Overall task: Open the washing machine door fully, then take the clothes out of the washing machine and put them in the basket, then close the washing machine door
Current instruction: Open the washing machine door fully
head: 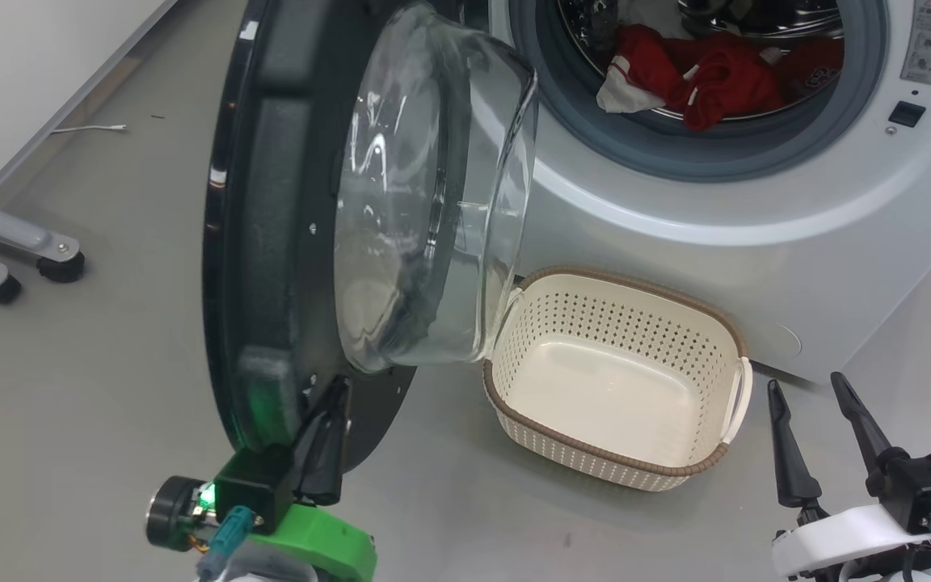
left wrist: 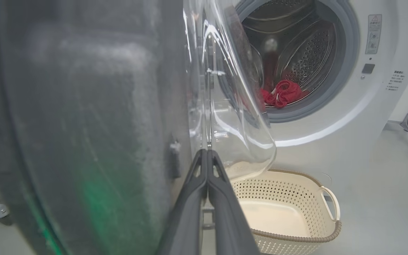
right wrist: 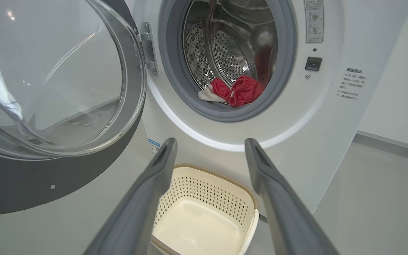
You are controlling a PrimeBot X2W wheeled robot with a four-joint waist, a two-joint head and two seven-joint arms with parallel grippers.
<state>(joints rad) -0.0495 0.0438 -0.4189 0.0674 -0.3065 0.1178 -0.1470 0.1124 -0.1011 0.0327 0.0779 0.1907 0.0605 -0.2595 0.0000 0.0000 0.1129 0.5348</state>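
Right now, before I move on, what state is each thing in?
washing machine door: open, swung well out.
clothes: inside the drum.
basket: empty, on the floor.
left gripper: jaws shut, by the door's inner side.
right gripper: jaws open, empty.

**Bright, even light; near things blurred**

White glare streaks the door window [head: 433, 202] in the head view. In the left wrist view the door [left wrist: 83, 124] is a hazy blur, tinged green low down. The right gripper [right wrist: 211, 142] looks soft.
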